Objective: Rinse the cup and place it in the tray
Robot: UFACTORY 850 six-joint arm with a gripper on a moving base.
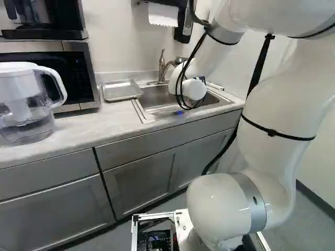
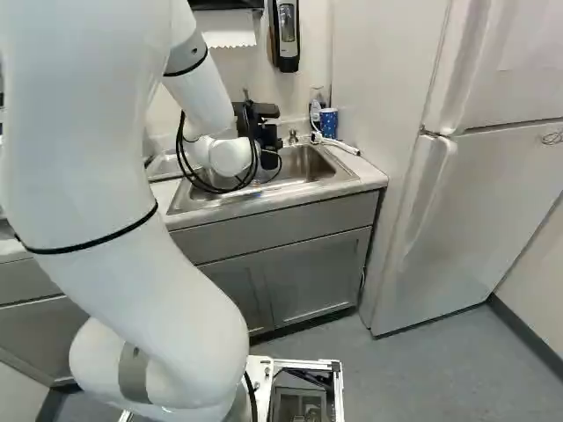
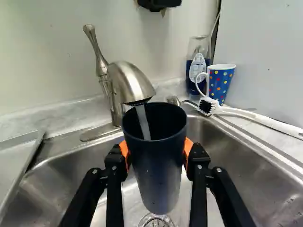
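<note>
To the right behind the sink [image 3: 236, 146], a bottle [image 3: 191, 42] with blue liquid inside and a white label [image 3: 196, 68] on its front, print too small to tell. Just beside the bottle, a blue mug [image 3: 222, 80] with multicoloured dots and a pale handle; in front of both, a white-handled brush [image 3: 270, 123] with dark bristles. On the counter at the left of the left base view, a clear pitcher [image 1: 26, 123] with a white lid and handle, and inside it a white insert. On the wall in the right base view, a dispenser [image 2: 287, 26] with a small window. Grasping the cup [image 3: 158, 165] from two opposite sides, the gripper [image 2: 266, 136], with its orange pads [image 3: 188, 150] against the cup's walls. Mouth up over the sink, above the drain [image 3: 156, 221] and under the faucet [image 3: 131, 85], with a stream of water [image 3: 143, 125] falling inside. Dark navy, smooth, plain, handleless and narrower toward the base. Well apart from the cup, on the counter beside the sink, a shallow metal tray [image 1: 121, 90].
</note>
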